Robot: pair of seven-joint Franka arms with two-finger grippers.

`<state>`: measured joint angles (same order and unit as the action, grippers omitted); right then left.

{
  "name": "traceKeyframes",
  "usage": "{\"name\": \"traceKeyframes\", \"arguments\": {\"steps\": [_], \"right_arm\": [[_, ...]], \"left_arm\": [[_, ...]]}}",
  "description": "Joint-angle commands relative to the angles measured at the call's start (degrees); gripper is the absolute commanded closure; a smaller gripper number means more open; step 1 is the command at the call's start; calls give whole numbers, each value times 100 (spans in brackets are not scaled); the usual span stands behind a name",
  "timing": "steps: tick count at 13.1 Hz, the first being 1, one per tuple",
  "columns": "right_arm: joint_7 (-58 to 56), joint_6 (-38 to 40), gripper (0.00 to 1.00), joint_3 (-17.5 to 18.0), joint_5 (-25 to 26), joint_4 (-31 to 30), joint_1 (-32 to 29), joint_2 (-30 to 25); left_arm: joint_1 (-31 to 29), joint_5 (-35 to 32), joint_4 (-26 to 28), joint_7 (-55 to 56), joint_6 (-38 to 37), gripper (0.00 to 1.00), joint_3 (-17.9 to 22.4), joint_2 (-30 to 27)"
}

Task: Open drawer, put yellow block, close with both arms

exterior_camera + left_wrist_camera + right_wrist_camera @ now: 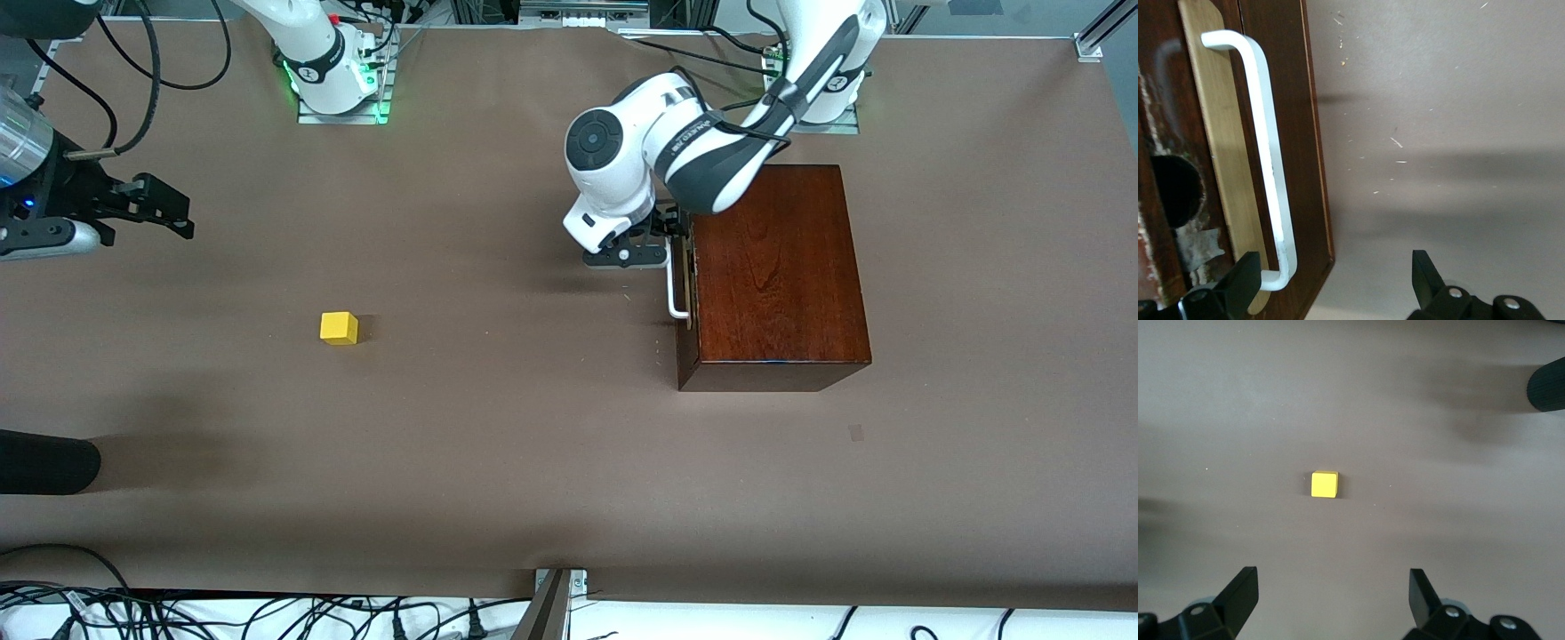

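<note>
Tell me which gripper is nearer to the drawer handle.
Left. The left gripper, open, straddles one end of the white handle on the wooden box. The right gripper hangs open over bare table, up from the yellow block.

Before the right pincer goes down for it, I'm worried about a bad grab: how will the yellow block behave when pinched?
The yellow block looks like a rigid cube with flat faces, so it should sit still rather than roll. It seems small and probably light, so an off-centre touch might slide it across the brown table. The open right pincer spans far wider than it.
</note>
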<state>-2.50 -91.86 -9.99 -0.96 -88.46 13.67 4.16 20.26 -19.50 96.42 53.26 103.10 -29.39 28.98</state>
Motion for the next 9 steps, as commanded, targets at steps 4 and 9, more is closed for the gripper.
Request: {"name": "traceKeyframes", "arguments": {"steps": [4, 9], "right_arm": [[-58, -68, 0, 6, 43, 145, 4, 313], [-216, -52, 0, 24, 9, 154, 197, 779]], "left_arm": [[136, -817, 26, 343, 122, 0, 30, 195], [109, -1065, 0, 396, 430, 0, 56, 379]]}}
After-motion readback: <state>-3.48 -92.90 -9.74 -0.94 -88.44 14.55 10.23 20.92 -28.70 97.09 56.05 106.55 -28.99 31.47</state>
